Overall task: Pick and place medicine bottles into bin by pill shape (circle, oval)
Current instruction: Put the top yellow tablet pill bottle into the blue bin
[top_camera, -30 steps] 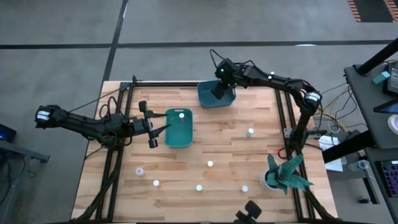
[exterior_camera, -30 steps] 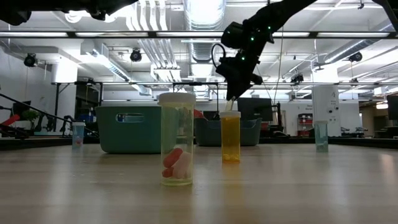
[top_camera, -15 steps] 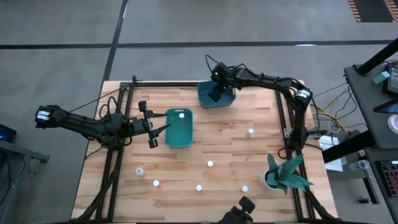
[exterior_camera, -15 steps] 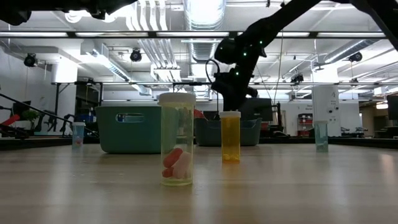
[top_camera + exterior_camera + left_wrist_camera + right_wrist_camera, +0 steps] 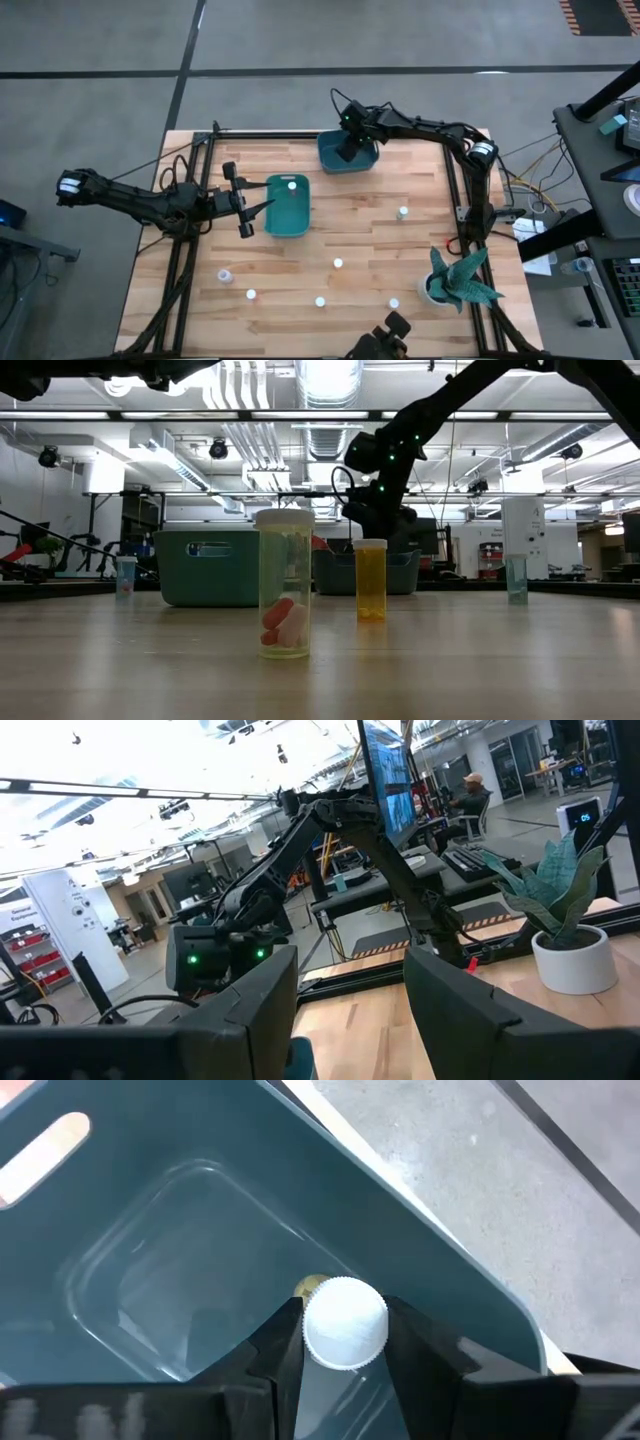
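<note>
Bottle (image 5: 345, 1324) pinched inside bin (image 5: 440, 1290)

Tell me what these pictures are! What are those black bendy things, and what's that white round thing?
The black bendy things are two robot arms at a wooden table. One camera looks down from above, one sits low on the table, and one rides on each arm's wrist. The right gripper pinches a little medicine bottle by its white cap, above a teal bin at the table's far edge. The left gripper waits, open and empty, beside another teal bin. More tiny bottles stand around the table, plus a potted plant.
</note>
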Controlling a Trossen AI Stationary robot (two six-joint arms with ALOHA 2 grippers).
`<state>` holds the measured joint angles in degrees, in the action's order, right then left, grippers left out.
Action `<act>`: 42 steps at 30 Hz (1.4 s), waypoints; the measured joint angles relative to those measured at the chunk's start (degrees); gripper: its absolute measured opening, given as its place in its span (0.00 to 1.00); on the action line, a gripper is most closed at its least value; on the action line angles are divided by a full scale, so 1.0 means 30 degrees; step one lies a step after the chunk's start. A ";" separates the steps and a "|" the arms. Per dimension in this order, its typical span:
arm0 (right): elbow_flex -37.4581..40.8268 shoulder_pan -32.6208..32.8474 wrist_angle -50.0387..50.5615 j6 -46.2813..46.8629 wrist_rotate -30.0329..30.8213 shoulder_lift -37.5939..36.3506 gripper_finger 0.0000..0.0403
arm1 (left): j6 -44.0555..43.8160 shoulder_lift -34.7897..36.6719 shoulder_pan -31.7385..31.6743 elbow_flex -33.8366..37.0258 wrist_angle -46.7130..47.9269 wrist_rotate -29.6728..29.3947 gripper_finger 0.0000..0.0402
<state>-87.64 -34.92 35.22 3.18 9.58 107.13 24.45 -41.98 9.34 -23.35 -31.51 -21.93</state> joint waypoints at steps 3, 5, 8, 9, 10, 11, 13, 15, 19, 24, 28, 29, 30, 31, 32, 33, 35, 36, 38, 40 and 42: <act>0.0030 0.0000 0.0000 0.0060 0.0000 -0.0007 0.29 | 0.0000 0.0000 0.0000 0.0000 0.0000 0.0000 0.42; 0.0045 0.0000 -0.0001 0.0134 0.0000 0.0000 0.29 | 0.0000 0.0000 0.0000 0.0000 0.0000 0.0000 0.42; 0.0051 0.0000 -0.0072 0.0226 0.0000 -0.0007 0.29 | 0.0000 0.0000 0.0000 0.0007 -0.0006 0.0000 0.42; 0.0057 0.0000 -0.0073 0.0226 -0.0001 -0.0007 0.29 | 0.0000 0.0000 0.0000 0.0007 -0.0006 0.0000 0.42; 0.0077 0.0000 -0.0076 0.0226 0.0000 -0.0007 0.29 | 0.0000 0.0000 0.0000 0.0007 -0.0007 0.0000 0.42; 0.0087 0.0000 -0.0073 0.0226 0.0000 -0.0007 0.29 | 0.0000 0.0000 0.0000 0.0007 -0.0007 0.0000 0.42; 0.0087 0.0009 -0.0080 0.0227 -0.0009 -0.0007 0.29 | 0.0000 0.0000 0.0000 0.0007 -0.0007 0.0000 0.42; 0.0115 0.0015 -0.0107 0.0269 -0.0015 -0.0021 0.29 | 0.0000 0.0000 0.0000 0.0015 -0.0007 0.0000 0.42; 0.0223 0.0015 -0.0090 0.0291 -0.0022 -0.0022 0.29 | 0.0000 0.0000 0.0000 0.0015 -0.0007 0.0000 0.42; 0.0395 0.0015 -0.0131 0.0322 -0.0021 -0.0029 0.29 | 0.0000 0.0000 0.0003 0.0015 -0.0015 0.0000 0.42; 0.0676 0.0015 -0.0325 0.0470 -0.0015 -0.0029 0.29 | 0.0007 0.0000 0.0000 0.0015 -0.0015 0.0000 0.42; 0.0749 0.0015 -0.0355 0.0472 -0.0015 -0.0029 0.29 | 0.0001 0.0000 0.0007 0.0015 -0.0015 0.0000 0.42; 0.0804 0.0015 -0.0344 0.0479 -0.0015 -0.0029 0.29 | 0.0002 0.0000 0.0000 0.0020 -0.0015 0.0000 0.42; 0.0826 0.0015 -0.0346 0.0486 -0.0015 -0.0029 0.29 | 0.0007 0.0000 0.0000 0.0015 -0.0015 0.0000 0.42; 0.0837 0.0015 -0.0406 0.0505 -0.0015 -0.0029 0.29 | 0.0000 0.0000 0.0000 0.0022 -0.0015 0.0000 0.42; 0.0838 0.0015 -0.0446 0.0521 -0.0015 -0.0029 0.29 | 0.0007 0.0000 0.0000 0.0022 -0.0015 0.0000 0.42; 0.0901 0.0007 -0.0605 0.0525 0.0005 -0.0029 0.29 | 0.0005 0.0000 0.0000 0.0022 -0.0015 0.0000 0.42; 0.0963 0.0007 -0.0634 0.0526 0.0060 -0.0029 0.29 | 0.0006 0.0000 0.0007 0.0022 -0.0015 0.0000 0.42; 0.1066 0.0007 -0.0690 0.0640 0.0321 -0.0029 0.29 | 0.0004 0.0000 0.0000 0.0022 -0.0015 0.0003 0.42; 0.1112 0.0007 -0.0925 0.0847 0.0328 -0.0029 0.30 | 0.0004 0.0000 0.0004 0.0022 -0.0015 0.0003 0.42; 0.1143 0.0007 -0.1034 0.0933 0.0335 -0.0029 0.31 | 0.0007 0.0000 0.0002 0.0022 -0.0015 0.0000 0.42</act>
<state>-84.21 -34.89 32.12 5.98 10.59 107.04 24.47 -41.98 9.35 -23.29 -31.55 -21.93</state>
